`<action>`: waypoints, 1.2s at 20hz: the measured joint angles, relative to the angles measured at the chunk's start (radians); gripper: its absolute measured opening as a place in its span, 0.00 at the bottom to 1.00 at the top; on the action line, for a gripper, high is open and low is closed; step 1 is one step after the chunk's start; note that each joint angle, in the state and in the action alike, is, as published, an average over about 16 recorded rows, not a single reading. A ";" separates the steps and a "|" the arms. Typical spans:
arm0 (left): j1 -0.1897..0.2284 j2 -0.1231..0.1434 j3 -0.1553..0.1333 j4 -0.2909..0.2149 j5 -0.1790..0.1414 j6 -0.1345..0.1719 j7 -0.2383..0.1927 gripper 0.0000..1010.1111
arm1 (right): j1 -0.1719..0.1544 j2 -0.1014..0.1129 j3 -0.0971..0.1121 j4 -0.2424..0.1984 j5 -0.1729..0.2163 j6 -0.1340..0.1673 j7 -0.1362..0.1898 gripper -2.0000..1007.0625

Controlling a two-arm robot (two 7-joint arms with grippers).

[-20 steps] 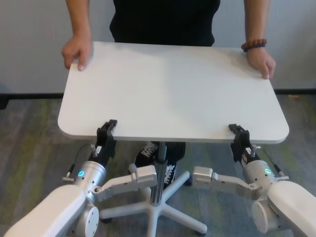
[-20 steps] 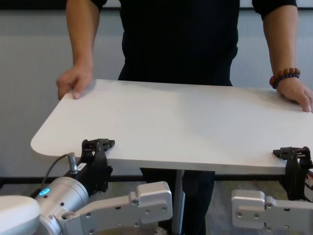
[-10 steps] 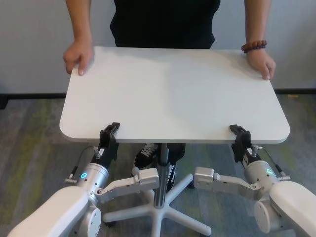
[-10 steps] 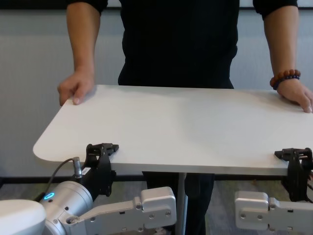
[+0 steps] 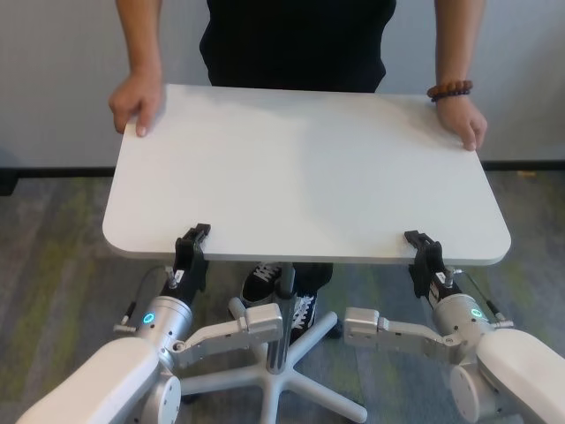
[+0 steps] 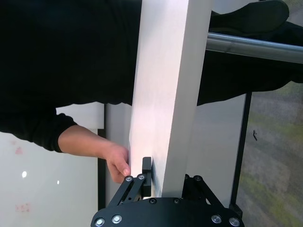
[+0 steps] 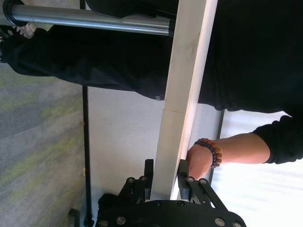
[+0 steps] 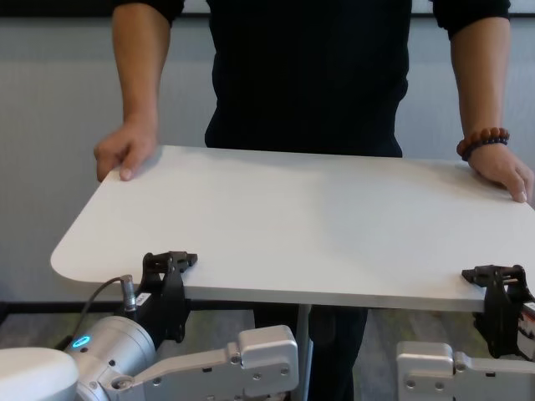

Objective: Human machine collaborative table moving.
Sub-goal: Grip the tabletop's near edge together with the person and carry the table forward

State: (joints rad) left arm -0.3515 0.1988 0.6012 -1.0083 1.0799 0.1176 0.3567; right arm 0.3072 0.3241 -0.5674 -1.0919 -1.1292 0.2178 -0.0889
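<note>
Since the earlier frame, the table (image 5: 300, 168) has slid slightly toward frame left, still mid-frame. Your left gripper (image 5: 191, 248) and right gripper (image 5: 422, 251) stay clenched on its near edge; the human (image 5: 296, 40) holds the far corners. Keep both arms level and matched to his pace.

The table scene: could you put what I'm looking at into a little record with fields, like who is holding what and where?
Table: white tabletop with rounded corners on a slim metal post
Person: black top, standing at the far edge
Person's hands: one on each far corner; beaded bracelet on one wrist
Left gripper: shut on the near edge
Right gripper: shut on the near edge
Floor: grey-green carpet
</note>
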 joint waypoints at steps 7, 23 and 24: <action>0.002 -0.001 0.001 0.002 0.001 0.007 -0.003 0.27 | 0.002 -0.003 -0.003 0.010 0.003 -0.005 -0.004 0.27; 0.003 0.001 0.000 0.000 0.001 0.003 -0.003 0.27 | 0.000 -0.003 -0.003 0.006 -0.001 0.002 0.002 0.27; 0.003 0.001 0.000 0.000 0.001 0.003 -0.003 0.27 | 0.000 -0.003 -0.003 0.006 -0.001 0.002 0.002 0.27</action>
State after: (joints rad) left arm -0.3486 0.2000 0.6007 -1.0081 1.0813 0.1205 0.3541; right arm 0.3073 0.3214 -0.5700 -1.0862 -1.1305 0.2199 -0.0870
